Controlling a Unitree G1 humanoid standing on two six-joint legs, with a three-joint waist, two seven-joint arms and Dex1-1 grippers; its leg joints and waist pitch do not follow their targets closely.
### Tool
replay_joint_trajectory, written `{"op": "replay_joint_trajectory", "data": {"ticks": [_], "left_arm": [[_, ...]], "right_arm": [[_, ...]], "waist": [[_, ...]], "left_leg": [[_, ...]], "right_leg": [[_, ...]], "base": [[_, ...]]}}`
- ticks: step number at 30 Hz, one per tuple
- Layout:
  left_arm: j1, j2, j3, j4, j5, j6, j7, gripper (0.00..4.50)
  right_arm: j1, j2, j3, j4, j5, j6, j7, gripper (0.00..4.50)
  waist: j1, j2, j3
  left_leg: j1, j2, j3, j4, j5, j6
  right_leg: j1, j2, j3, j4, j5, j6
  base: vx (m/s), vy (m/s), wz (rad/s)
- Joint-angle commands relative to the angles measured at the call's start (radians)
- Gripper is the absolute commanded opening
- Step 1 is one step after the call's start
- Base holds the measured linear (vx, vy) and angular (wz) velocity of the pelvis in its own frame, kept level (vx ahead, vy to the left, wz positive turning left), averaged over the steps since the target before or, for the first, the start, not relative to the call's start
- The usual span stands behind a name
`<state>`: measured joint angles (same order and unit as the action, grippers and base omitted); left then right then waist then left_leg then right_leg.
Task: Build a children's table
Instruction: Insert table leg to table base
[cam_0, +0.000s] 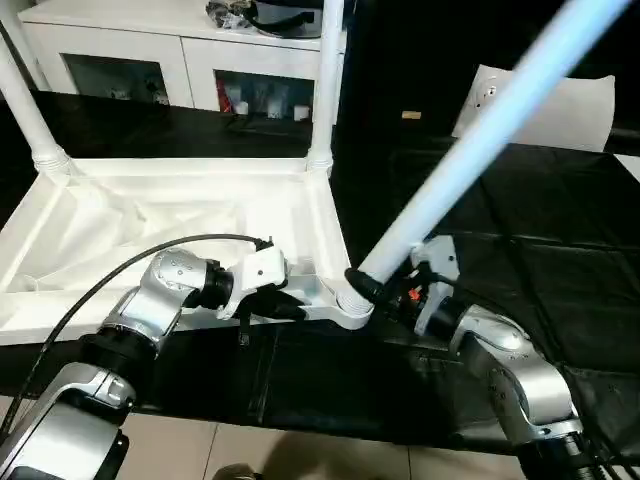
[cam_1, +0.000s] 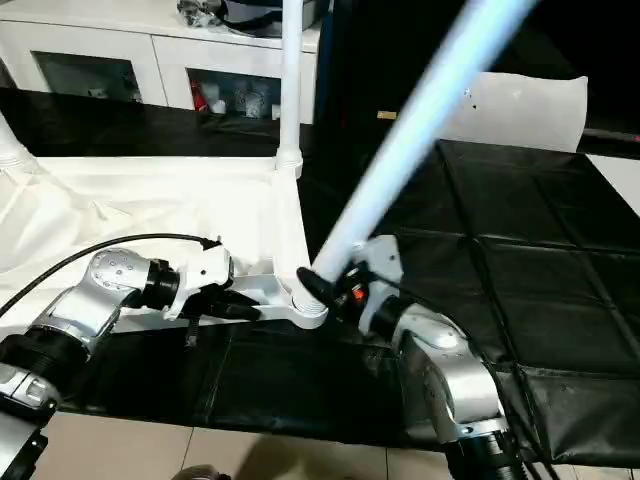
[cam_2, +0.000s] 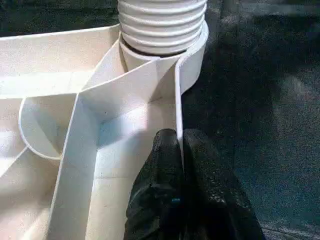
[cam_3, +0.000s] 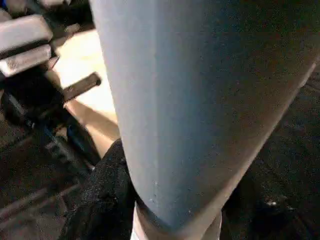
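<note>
Black counter (cam_0: 560, 230). My left hand (cam_2: 179, 150) pinches tabletop (cam_0: 120, 230) rim to steady it; right hand (cam_0: 385, 285) clamps leg (cam_0: 480, 140) tilted at near corner socket (cam_0: 350, 305).

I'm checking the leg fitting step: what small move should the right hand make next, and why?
Probably tip the leg upright. The right hand holds it slanted with its threaded end at the near corner socket, while the left hand pinches the tabletop rim.

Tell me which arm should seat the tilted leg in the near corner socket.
Right. Its gripper already holds the tilted leg just above the socket, while the left gripper is clamped on the tabletop rim, steadying it.
</note>
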<state>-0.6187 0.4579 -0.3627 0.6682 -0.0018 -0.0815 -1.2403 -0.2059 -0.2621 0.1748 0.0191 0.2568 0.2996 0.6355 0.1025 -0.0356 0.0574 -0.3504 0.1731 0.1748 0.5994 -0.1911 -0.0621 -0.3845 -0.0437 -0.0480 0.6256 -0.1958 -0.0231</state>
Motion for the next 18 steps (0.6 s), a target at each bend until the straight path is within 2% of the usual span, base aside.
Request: {"op": "replay_joint_trajectory", "data": {"ticks": [1, 2, 4, 5, 6, 8, 11, 13, 14, 15, 18], "left_arm": [[-0.037, 0.025, 0.027, 0.011, 0.032, -0.007, 0.044, 0.0], [-0.036, 0.026, 0.024, 0.008, 0.036, -0.009, 0.042, 0.0], [-0.035, 0.032, 0.014, -0.002, 0.044, -0.013, 0.029, 0.0], [-0.035, 0.034, 0.011, -0.004, 0.046, -0.015, 0.025, 0.0], [-0.038, 0.036, 0.007, -0.003, 0.049, -0.02, 0.018, 0.0], [-0.043, 0.04, -0.001, 0.0, 0.055, -0.031, 0.008, 0.0], [-0.063, 0.038, -0.016, 0.014, 0.065, -0.055, -0.013, 0.0], [-0.065, 0.038, -0.019, 0.013, 0.067, -0.059, -0.021, 0.0], [-0.073, 0.038, -0.027, 0.016, 0.072, -0.068, -0.037, 0.0], [-0.076, 0.038, -0.031, 0.017, 0.075, -0.072, -0.044, 0.0], [-0.085, 0.043, -0.044, 0.021, 0.086, -0.09, -0.065, 0.0]], "right_arm": [[0.023, -0.039, 0.039, 0.043, -0.057, 0.035, 0.03, 1.89], [0.01, -0.041, 0.048, 0.052, -0.062, 0.033, 0.039, 1.89], [-0.027, -0.042, 0.068, 0.088, -0.072, 0.022, 0.066, 1.89], [-0.035, -0.043, 0.073, 0.095, -0.074, 0.019, 0.073, 1.89], [-0.05, -0.042, 0.081, 0.111, -0.076, 0.015, 0.087, 1.89], [-0.07, -0.041, 0.093, 0.131, -0.07, 0.008, 0.114, 1.89], [-0.1, -0.044, 0.122, 0.168, -0.049, -0.012, 0.203, 1.89], [-0.105, -0.048, 0.134, 0.173, -0.044, -0.017, 0.238, 1.89], [-0.108, -0.052, 0.147, 0.175, -0.037, -0.018, 0.274, 1.89], [-0.108, -0.054, 0.153, 0.174, -0.034, -0.018, 0.29, 1.89], [-0.107, -0.063, 0.172, 0.169, -0.027, -0.018, 0.343, 1.89]], "waist": [[-0.004, 0.003, -0.051], [-0.002, 0.008, -0.051], [-0.006, 0.0, -0.049], [-0.006, 0.003, -0.048], [-0.008, -0.004, -0.047], [-0.012, -0.002, -0.047], [-0.016, -0.01, -0.046], [-0.015, -0.009, -0.045], [-0.015, -0.009, -0.036], [-0.014, -0.01, -0.038], [-0.013, -0.01, -0.031]], "left_leg": [[0.014, 0.063, -0.031, -0.084, -0.308, -0.025], [0.014, 0.062, -0.032, -0.083, -0.306, -0.024], [0.014, 0.064, -0.032, -0.084, -0.305, -0.019], [0.016, 0.063, -0.032, -0.083, -0.321, -0.02], [0.016, 0.063, -0.032, -0.083, -0.328, -0.019], [0.015, 0.062, -0.035, -0.084, -0.333, -0.022], [0.014, 0.062, -0.036, -0.082, -0.334, -0.014], [0.017, 0.065, -0.035, -0.084, -0.332, -0.013], [0.016, 0.065, -0.035, -0.086, -0.337, -0.011], [0.017, 0.066, -0.035, -0.087, -0.339, -0.008], [0.015, 0.069, -0.035, -0.094, -0.33, -0.003]], "right_leg": [[0.022, -0.114, 0.06, -0.111, -0.464, -0.116], [0.022, -0.116, 0.06, -0.109, -0.466, -0.117], [0.019, -0.116, 0.058, -0.112, -0.497, -0.11], [0.017, -0.118, 0.058, -0.116, -0.519, -0.106], [0.015, -0.117, 0.057, -0.117, -0.533, -0.102], [0.016, -0.12, 0.056, -0.12, -0.562, -0.092], [0.014, -0.122, 0.056, -0.125, -0.594, -0.08], [0.012, -0.121, 0.056, -0.123, -0.578, -0.083], [0.007, -0.12, 0.057, -0.125, -0.574, -0.085], [0.01, -0.12, 0.058, -0.123, -0.558, -0.091], [0.011, -0.117, 0.059, -0.116, -0.489, -0.11]], "base": [[0.0, 0.0, 0.0], [0.0, 0.0, 0.0], [0.0, 0.0, 0.0], [0.0, 0.0, 0.0], [0.0, 0.0, 0.0], [0.0, 0.0, 0.0], [0.0, 0.0, 0.0], [0.0, 0.0, 0.0], [0.0, 0.0, 0.0], [0.0, 0.0, 0.0], [0.0, 0.0, 0.0]]}}
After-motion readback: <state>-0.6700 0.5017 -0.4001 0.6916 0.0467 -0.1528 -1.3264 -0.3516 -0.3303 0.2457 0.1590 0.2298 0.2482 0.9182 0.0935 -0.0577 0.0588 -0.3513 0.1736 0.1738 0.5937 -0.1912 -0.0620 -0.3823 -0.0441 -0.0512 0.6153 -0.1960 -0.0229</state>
